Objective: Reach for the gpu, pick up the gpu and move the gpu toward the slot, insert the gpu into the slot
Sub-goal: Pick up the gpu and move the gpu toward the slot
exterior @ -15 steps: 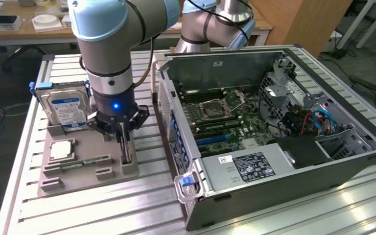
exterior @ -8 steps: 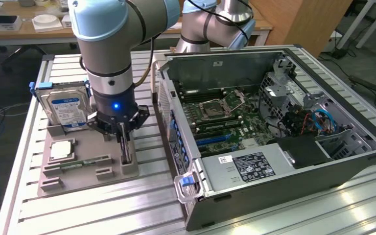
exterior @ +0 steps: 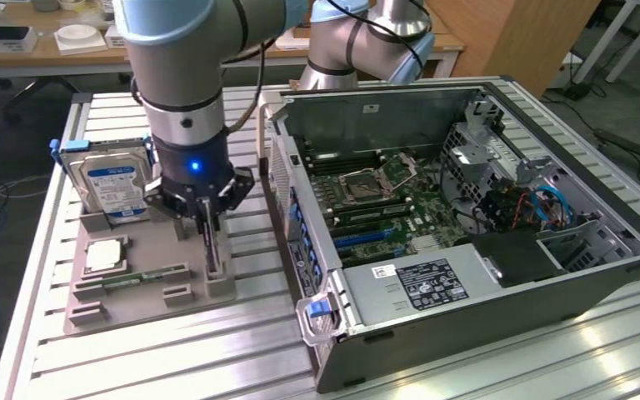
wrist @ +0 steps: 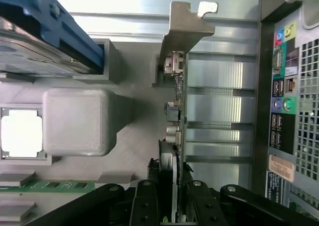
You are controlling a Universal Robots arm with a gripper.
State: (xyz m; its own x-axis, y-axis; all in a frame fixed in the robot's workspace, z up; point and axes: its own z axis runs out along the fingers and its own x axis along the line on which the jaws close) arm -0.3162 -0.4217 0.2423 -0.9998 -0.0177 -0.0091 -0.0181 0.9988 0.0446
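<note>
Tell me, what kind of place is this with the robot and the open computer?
Probably a robotics lab or workshop. A robot arm works over a metal table, an open computer case lies on its side, a hard drive stands in a gray parts holder, and a wooden desk stands behind.

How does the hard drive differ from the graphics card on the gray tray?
The hard drive is a thick silver box with a blue-white label; the graphics card is a thin board with a silver end bracket. The hard drive stands free in its holder, while the graphics card sits clamped between the fingers of the gripper. Both stand on edge at the gray tray.
</note>
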